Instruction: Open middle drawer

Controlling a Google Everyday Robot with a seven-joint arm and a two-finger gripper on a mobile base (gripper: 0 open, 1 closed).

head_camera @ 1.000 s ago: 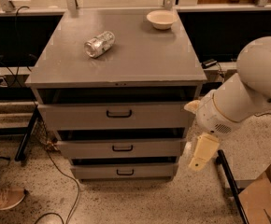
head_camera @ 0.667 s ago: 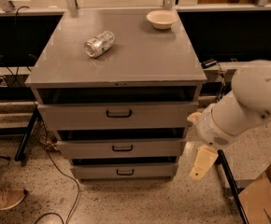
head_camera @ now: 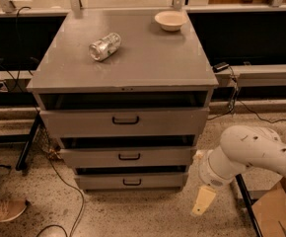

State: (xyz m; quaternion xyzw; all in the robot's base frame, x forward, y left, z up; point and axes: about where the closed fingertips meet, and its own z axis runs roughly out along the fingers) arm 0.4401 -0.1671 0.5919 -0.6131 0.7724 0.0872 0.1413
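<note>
Cabinet [head_camera: 133, 63] of grey metal fills the centre of the view, and you are looking down at its front. The middle drawer [head_camera: 93, 158] sits between a taller top drawer [head_camera: 84, 124] and a bottom drawer [head_camera: 98, 182]. Its front looks pushed in or nearly so, with a small black handle [head_camera: 129, 156] at its centre. Your gripper [head_camera: 203, 201] hangs low to the right of the cabinet, near the floor, beside the bottom drawer's right corner and well apart from the middle handle. It points downward, and it is fully open. The main risk is probably catching the wrong handle: the three look alike and sit close together, and the gripper is level with the lowest one. The thick white arm [head_camera: 256, 149] could also bump the cabinet's right corner as you swing in. A pull angled from the right may jam the drawer or slip off the shallow bar. A hard jolt could roll the can [head_camera: 104, 46] lying on its side on top. Count: one cabinet, three drawers, three handles, one can, one bowl [head_camera: 170, 19], one arm, one gripper.
</note>
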